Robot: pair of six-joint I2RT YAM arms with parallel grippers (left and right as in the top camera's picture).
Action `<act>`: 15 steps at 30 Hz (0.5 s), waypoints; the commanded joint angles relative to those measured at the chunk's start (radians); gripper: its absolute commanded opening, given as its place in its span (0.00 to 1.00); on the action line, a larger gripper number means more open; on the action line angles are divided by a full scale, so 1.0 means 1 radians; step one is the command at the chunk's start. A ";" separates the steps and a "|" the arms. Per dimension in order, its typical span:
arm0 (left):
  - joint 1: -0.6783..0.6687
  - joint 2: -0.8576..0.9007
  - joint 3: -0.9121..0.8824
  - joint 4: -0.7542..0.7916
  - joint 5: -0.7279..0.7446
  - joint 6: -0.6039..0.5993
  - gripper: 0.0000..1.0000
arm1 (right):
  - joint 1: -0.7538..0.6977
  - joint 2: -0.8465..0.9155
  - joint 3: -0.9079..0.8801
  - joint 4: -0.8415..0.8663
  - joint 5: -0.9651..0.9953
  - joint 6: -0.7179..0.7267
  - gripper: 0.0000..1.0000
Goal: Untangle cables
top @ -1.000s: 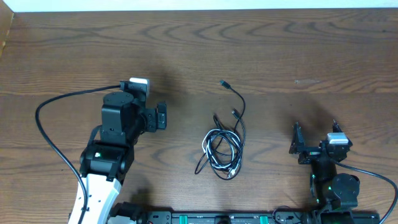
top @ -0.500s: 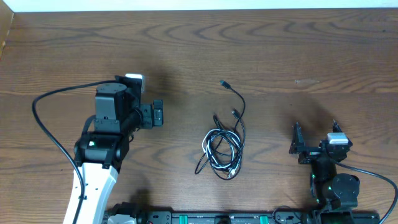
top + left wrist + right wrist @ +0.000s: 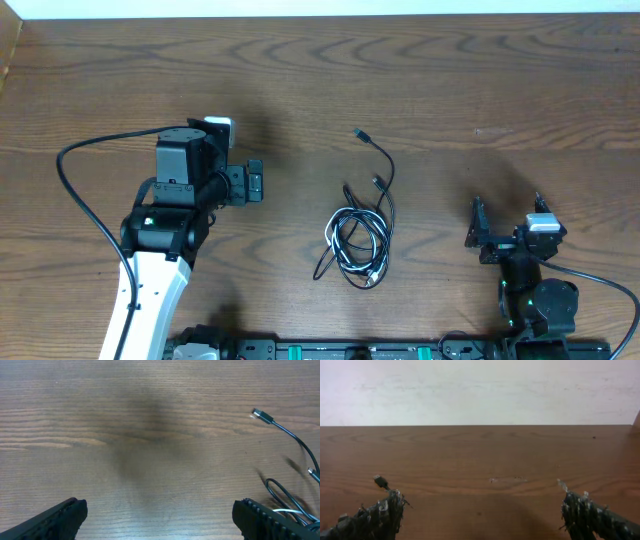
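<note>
A black cable [image 3: 385, 175] and a white cable [image 3: 340, 240] lie coiled and tangled together on the table's middle. The black cable's plug end [image 3: 358, 133] reaches toward the back. In the left wrist view the plug [image 3: 261, 415] and part of the coil [image 3: 290, 505] show at the right. In the right wrist view only the plug [image 3: 380, 481] shows. My left gripper [image 3: 256, 183] is open and empty, left of the tangle and apart from it; its fingers [image 3: 160, 515] frame bare wood. My right gripper [image 3: 507, 215] is open and empty, near the front right.
The wooden table [image 3: 480, 80] fills the view. A thick black arm cable [image 3: 75, 200] loops out at the left of the left arm. A white wall [image 3: 480, 390] stands beyond the table's far edge.
My left arm has shifted a little to the left and back, away from the tangle. The cables and the right arm have not moved.
</note>
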 commanded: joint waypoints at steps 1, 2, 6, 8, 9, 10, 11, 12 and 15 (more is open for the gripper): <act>0.005 0.000 0.030 -0.005 0.013 -0.003 0.98 | 0.002 -0.005 -0.001 -0.003 0.008 -0.015 0.99; 0.005 0.000 0.030 -0.008 0.013 -0.003 0.98 | 0.002 -0.005 -0.001 -0.003 0.008 -0.015 0.99; 0.005 0.000 0.030 -0.030 0.012 -0.003 0.98 | 0.002 -0.005 -0.001 -0.003 0.008 -0.015 0.99; 0.005 0.000 0.030 -0.031 0.012 -0.003 0.98 | 0.002 -0.005 -0.001 -0.003 0.008 -0.015 0.99; 0.005 0.000 0.030 -0.031 0.011 -0.003 0.98 | 0.002 -0.005 -0.001 -0.003 0.008 -0.015 0.99; 0.005 0.000 0.030 -0.029 0.009 -0.003 0.98 | 0.002 -0.005 -0.001 -0.003 0.008 -0.015 0.99; 0.005 0.000 0.030 -0.027 0.009 0.000 0.98 | 0.002 -0.005 -0.001 -0.004 0.008 -0.015 0.99; 0.005 0.000 0.030 -0.027 0.009 0.001 0.98 | 0.002 -0.005 -0.001 -0.003 0.008 -0.015 0.99; 0.005 0.000 0.030 -0.027 0.009 0.000 0.98 | 0.002 -0.005 -0.001 -0.003 0.008 -0.015 0.99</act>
